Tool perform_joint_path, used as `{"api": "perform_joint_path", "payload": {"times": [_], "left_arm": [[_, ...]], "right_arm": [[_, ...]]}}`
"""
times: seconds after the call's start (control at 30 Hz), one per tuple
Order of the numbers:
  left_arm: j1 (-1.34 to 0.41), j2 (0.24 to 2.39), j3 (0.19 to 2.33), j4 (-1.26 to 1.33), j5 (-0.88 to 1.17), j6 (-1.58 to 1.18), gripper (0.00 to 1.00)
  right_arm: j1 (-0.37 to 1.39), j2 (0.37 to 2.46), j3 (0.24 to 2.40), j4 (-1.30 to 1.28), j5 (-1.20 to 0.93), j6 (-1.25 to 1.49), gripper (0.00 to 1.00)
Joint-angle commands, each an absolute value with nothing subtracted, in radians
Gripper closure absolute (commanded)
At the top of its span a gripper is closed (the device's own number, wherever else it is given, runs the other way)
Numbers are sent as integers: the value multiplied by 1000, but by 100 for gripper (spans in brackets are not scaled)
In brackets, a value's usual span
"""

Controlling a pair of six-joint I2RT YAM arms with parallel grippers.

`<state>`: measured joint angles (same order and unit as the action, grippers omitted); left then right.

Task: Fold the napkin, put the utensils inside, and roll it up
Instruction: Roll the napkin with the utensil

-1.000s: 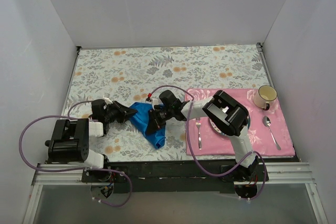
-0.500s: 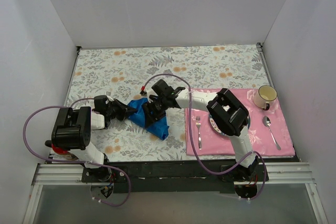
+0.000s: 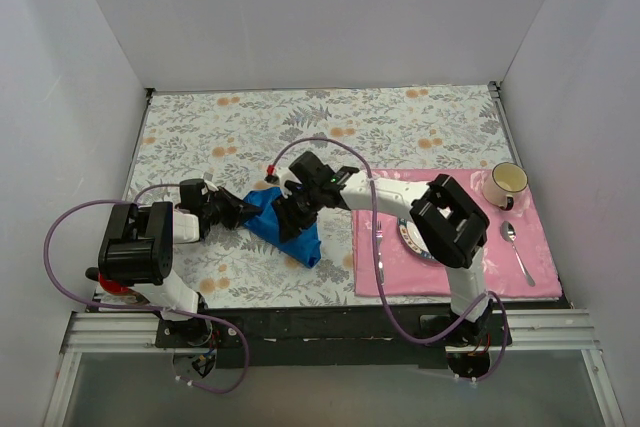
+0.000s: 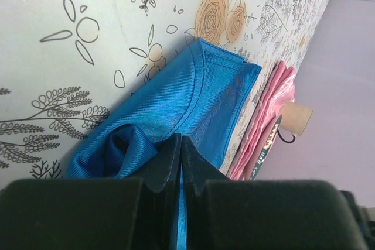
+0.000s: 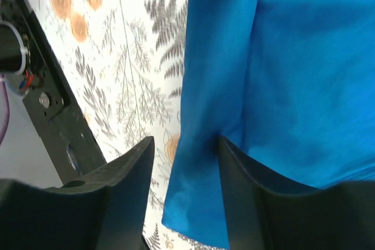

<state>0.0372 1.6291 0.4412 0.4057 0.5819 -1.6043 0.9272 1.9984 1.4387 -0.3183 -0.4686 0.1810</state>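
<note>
The blue napkin (image 3: 290,227) lies bunched and partly folded on the floral tablecloth, just left of the pink placemat (image 3: 500,272). My left gripper (image 3: 243,213) is shut on the napkin's left side; the left wrist view shows a sliver of blue cloth (image 4: 193,98) pinched between the tips of the left gripper (image 4: 180,144). My right gripper (image 3: 296,215) hovers over the cloth's middle, open. In the right wrist view its jaws (image 5: 184,150) straddle a hanging edge of the napkin (image 5: 281,74). Of the utensils, a spoon (image 3: 515,247) lies on the placemat.
A cream cup (image 3: 507,184) stands at the placemat's far right corner. A plate (image 3: 412,239) sits on the mat, partly under my right arm. A purple cable (image 3: 375,237) crosses the mat's left edge. White walls enclose the table.
My right gripper has opened, letting go of the napkin, and has shifted slightly away from the bases. The left gripper closed fully on the cloth. The napkin's near end shifted right and away from the bases.
</note>
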Motion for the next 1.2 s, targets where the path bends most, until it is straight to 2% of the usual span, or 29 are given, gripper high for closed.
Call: {"api": "perform_joint_path", "payload": {"times": [0.0,0.03,0.17,0.27,0.4,0.53,0.63,0.7,0.83,0.97,1.03,1.17], "left_arm": [[44,1672,437,276,451,-1517,100],[44,1671,445,265,448,-1513,100],[44,1669,453,252,449,-1502,100],[44,1674,457,253,453,-1502,100],[44,1675,463,245,459,-1500,100],[44,1678,469,233,459,-1493,100],[44,1684,472,232,460,-1493,100],[44,1684,472,232,462,-1493,100],[44,1684,471,226,460,-1489,100],[44,1689,474,219,462,-1486,100],[44,1686,476,213,462,-1483,100],[46,1687,486,198,463,-1479,100]], "right_arm": [[925,1910,1235,-143,-534,224,53],[922,1902,1156,-123,-520,225,55],[917,1867,1065,-145,-427,190,55],[925,1844,1124,-212,-387,152,55],[937,1810,1258,-342,-353,130,44],[960,1786,1293,-333,-373,156,43],[963,1770,1215,-255,-400,184,44],[962,1760,1151,-220,-388,205,51],[962,1753,964,-114,-362,224,56],[969,1790,934,-165,-307,209,61],[992,1764,946,-202,-258,199,61],[1026,1688,1055,-307,-167,172,54]]}}
